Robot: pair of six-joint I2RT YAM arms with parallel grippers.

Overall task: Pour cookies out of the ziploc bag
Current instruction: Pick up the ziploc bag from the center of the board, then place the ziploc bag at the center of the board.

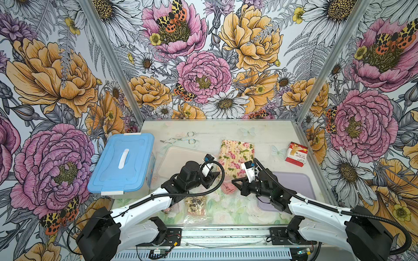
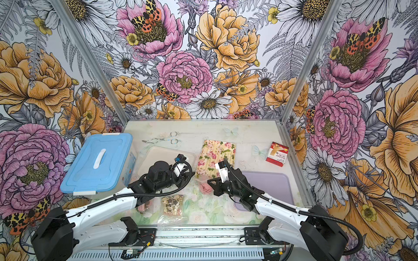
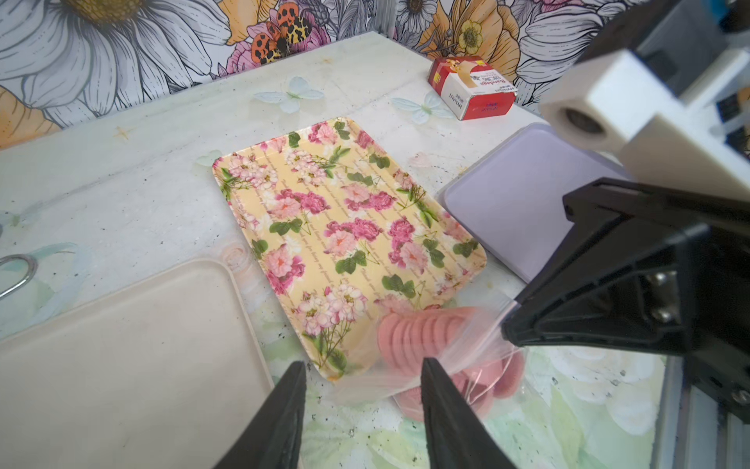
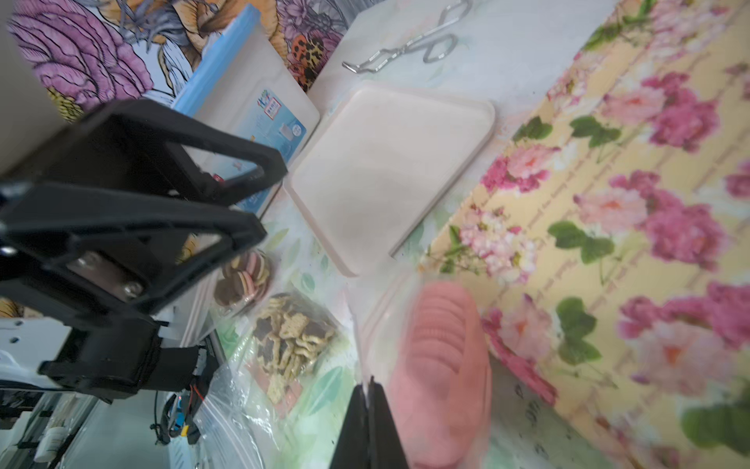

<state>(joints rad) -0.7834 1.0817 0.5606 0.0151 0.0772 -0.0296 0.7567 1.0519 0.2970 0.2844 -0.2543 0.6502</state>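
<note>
The bag (image 3: 466, 353) of pink cookies (image 3: 422, 333) is pinched by the right gripper (image 4: 369, 406), its jaws closed flat on the clear film. The left gripper (image 3: 363, 361) is held about half open. Nothing is caught between its jaws, and the bag is just off one fingertip.

The bag is found near the middle of the table (image 1: 226, 131), at the six o'clock corner of the flowered tray (image 1: 236, 156), with the cookies stacked on edge inside. Whether its mouth is unzipped cannot be told, as the film is blurred in both wrist views.

The grasping step is judged to be in hand, and nothing is poured yet. Next a lift is called for, with the mouth tipped down over the flowered tray. A second hold from the left gripper would probably be needed to keep the mouth spread.

Around the bag, a beige tray (image 1: 178, 158) is seen at ten o'clock, a lilac tray (image 1: 294, 183) at four, a blue-lidded box (image 1: 122, 162) at nine, tongs (image 1: 181, 139) at eleven and a red carton (image 1: 296, 154) at two. A second bag (image 1: 195, 203) of star-shaped cookies is laid at seven. The pale, faintly flowered tabletop is enclosed on three sides by bold flower-print walls (image 1: 203, 67).
</note>
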